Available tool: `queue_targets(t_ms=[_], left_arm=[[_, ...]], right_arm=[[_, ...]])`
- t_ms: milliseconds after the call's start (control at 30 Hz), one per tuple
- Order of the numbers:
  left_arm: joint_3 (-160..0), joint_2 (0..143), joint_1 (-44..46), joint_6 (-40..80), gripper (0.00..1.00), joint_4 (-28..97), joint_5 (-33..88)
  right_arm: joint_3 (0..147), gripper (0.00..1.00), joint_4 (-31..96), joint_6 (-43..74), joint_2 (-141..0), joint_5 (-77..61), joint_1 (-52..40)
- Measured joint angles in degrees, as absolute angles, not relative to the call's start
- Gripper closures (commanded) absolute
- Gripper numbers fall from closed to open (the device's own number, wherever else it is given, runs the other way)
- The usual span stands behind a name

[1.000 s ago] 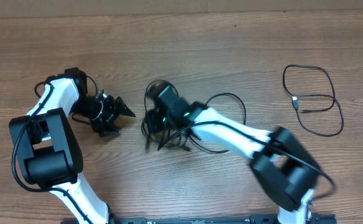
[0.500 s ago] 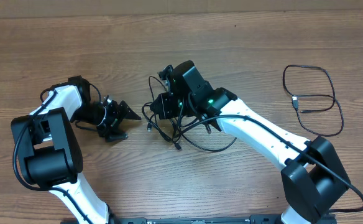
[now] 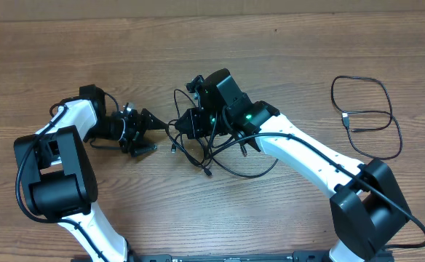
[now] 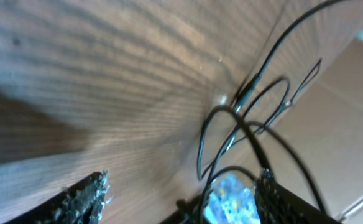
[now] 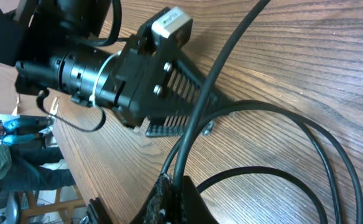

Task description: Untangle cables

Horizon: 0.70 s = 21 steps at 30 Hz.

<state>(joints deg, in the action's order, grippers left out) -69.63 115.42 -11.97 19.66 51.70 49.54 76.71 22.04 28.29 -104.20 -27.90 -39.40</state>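
The tangled black cables (image 3: 200,151) lie in loops at the table's middle. My right gripper (image 3: 186,125) is shut on one strand of the cables at the tangle's left side. In the right wrist view its jaws (image 5: 178,199) pinch a black cable (image 5: 224,68) that rises up and away. My left gripper (image 3: 153,135) is open and empty, just left of the tangle and pointing at it. In the left wrist view its fingers (image 4: 181,199) are spread, with cable loops (image 4: 243,121) ahead. My left gripper (image 5: 200,115) also shows in the right wrist view.
A separate black cable (image 3: 358,77) with a small plug lies in a loose loop at the far right. The table is brown wood (image 3: 198,51). Both arm bases stand at the front edge.
My right arm swung back and right over the tangle in the first half second, then held. My left gripper has crept right, closer to the tangle.
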Motion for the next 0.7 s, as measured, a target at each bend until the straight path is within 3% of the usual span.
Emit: queue_targets(t_ms=[600, 700], left_arm=[[-69.63, 115.42, -8.86, 32.34, 0.33, 47.07, 53.34], [-69.63, 115.42, -7.49, 33.47, 0.43, 47.03, 55.55]], right_arm=[[76.71, 0.96, 21.93, 28.29, -104.2, -28.1, -39.4], [76.71, 0.96, 22.0, 28.32, -104.2, -28.12, -39.4]])
